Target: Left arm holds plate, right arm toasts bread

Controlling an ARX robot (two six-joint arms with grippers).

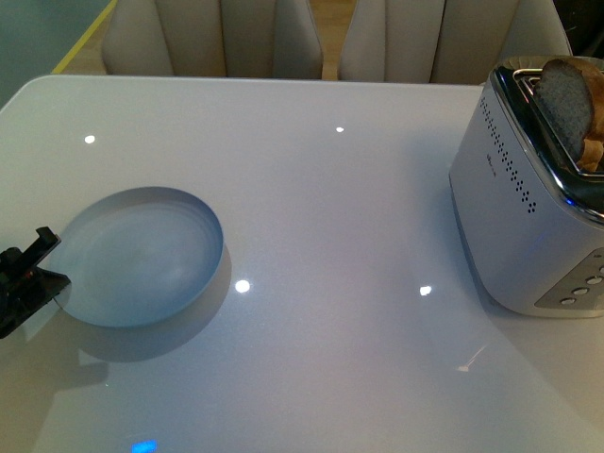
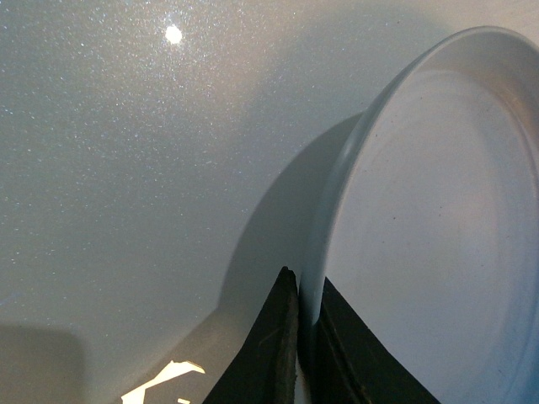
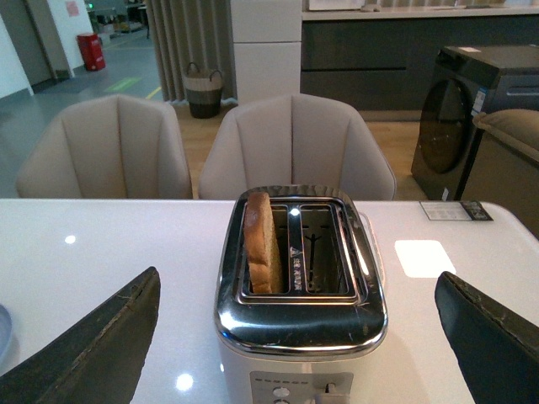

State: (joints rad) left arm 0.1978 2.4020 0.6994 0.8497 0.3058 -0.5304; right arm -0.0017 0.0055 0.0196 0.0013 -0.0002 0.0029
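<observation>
Straight ahead of the wide-open, empty right gripper (image 3: 295, 337), the bread (image 3: 259, 241) stands on edge in one toaster (image 3: 299, 286) slot — long axis upright; well apart, the left gripper (image 2: 305, 353) pinches the plate (image 1: 142, 255) rim.

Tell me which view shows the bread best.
The right wrist view: the bread stands upright in one toaster slot, seen nearly whole with the other slot empty. The front view shows only its top at the frame edge. The left wrist view shows none of it.
</observation>
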